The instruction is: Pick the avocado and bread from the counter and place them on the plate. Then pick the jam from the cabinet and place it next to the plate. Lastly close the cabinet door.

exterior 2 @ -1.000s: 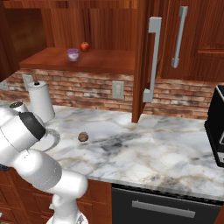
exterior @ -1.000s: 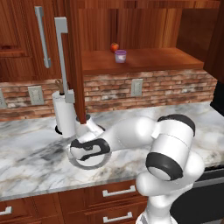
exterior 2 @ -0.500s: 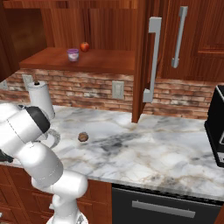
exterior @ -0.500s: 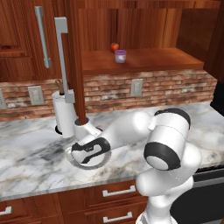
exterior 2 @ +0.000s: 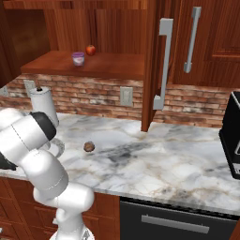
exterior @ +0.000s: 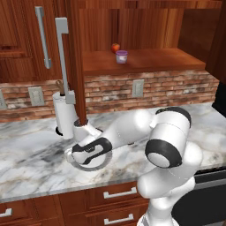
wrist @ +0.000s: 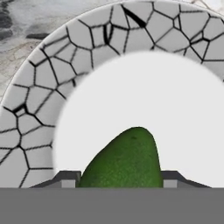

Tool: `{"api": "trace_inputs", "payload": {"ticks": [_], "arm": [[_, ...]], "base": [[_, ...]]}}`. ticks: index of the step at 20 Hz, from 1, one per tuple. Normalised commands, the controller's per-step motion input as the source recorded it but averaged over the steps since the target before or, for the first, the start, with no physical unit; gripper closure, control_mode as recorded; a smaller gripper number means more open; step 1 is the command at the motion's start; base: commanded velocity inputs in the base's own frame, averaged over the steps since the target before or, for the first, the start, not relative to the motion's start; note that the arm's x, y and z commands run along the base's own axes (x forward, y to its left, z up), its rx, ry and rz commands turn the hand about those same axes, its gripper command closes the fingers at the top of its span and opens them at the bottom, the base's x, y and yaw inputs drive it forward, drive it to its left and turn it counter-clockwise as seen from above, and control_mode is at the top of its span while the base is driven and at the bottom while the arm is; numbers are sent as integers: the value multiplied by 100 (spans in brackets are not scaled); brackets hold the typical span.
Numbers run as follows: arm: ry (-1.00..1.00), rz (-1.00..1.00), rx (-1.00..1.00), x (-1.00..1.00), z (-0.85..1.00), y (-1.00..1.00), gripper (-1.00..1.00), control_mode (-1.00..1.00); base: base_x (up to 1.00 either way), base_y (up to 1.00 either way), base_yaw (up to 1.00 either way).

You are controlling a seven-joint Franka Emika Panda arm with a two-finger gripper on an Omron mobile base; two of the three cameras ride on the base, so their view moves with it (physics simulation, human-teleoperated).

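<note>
The gripper [wrist: 119, 180] has sunk over the plate [wrist: 52, 87] – avocado [wrist: 122, 159] still clasped at six o'clock – release seems imminent.

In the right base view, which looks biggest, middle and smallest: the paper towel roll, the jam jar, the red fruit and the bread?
Largest to smallest, as they look:
1. paper towel roll
2. jam
3. bread and red-orange fruit: they look about alike, so no ranking.
The bread lies nearer the camera than the shelf things, which may flatter it.

Red brick backsplash [exterior: 167, 86] w/ outlets [exterior: 137, 88]; wood drawers [exterior: 110, 198] below; black oven [exterior 2: 173, 222].
</note>
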Motion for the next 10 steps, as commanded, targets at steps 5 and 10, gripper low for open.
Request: {"api": "trace_inputs", "payload": {"ticks": [5, 10], "arm": [[-3, 0, 7, -7, 36, -10, -100, -100], [0, 3, 8, 0, 53, -1, -100, -100]], "base": [[0, 0, 0], [0, 0, 0]]}}
